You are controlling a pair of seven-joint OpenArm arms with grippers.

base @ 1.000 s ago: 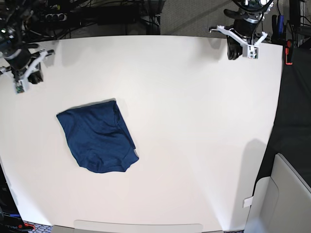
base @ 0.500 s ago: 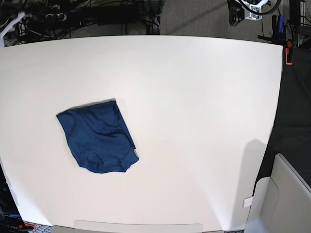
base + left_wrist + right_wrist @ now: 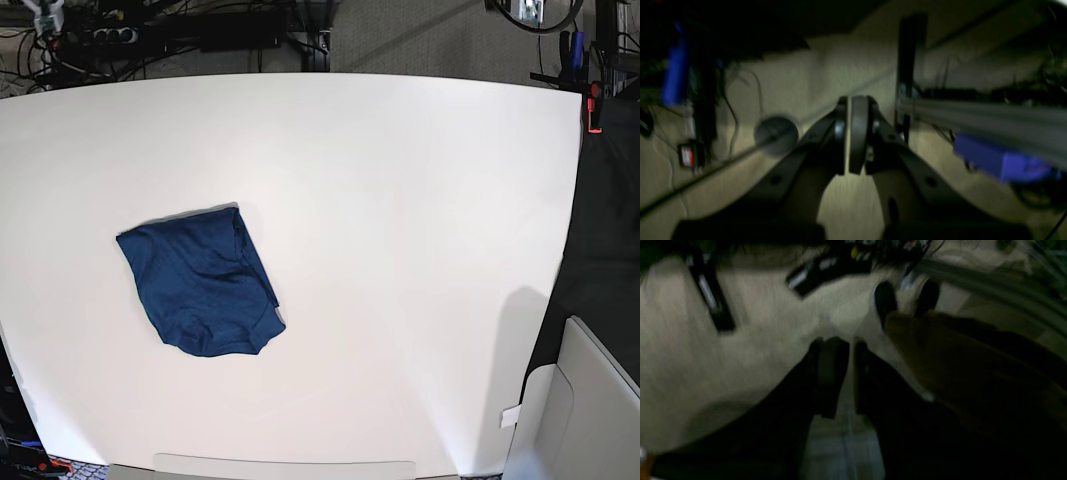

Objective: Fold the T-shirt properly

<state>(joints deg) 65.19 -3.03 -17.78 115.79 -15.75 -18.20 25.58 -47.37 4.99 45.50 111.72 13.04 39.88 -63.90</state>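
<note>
The T-shirt [image 3: 200, 285] is a dark blue folded bundle lying left of centre on the white table [image 3: 400, 250], with no gripper near it. Both arms are pulled back past the far edge; only a bit of the left arm [image 3: 527, 8] and of the right arm [image 3: 45, 15] shows at the top corners. In the left wrist view my left gripper [image 3: 848, 133] is shut, pads pressed together, with nothing in it, above the floor. In the right wrist view my right gripper [image 3: 851, 373] stands open by a narrow gap, holding nothing.
Cables and a power strip [image 3: 115, 35] lie beyond the table's far edge. A pale box [image 3: 590, 410] stands past the near right corner. A red item [image 3: 595, 105] sits off the right edge. Blue fixtures [image 3: 1000, 160] show under the table.
Both arms have pulled back from the table's far corners, almost out of the base view. The T-shirt has not moved.
</note>
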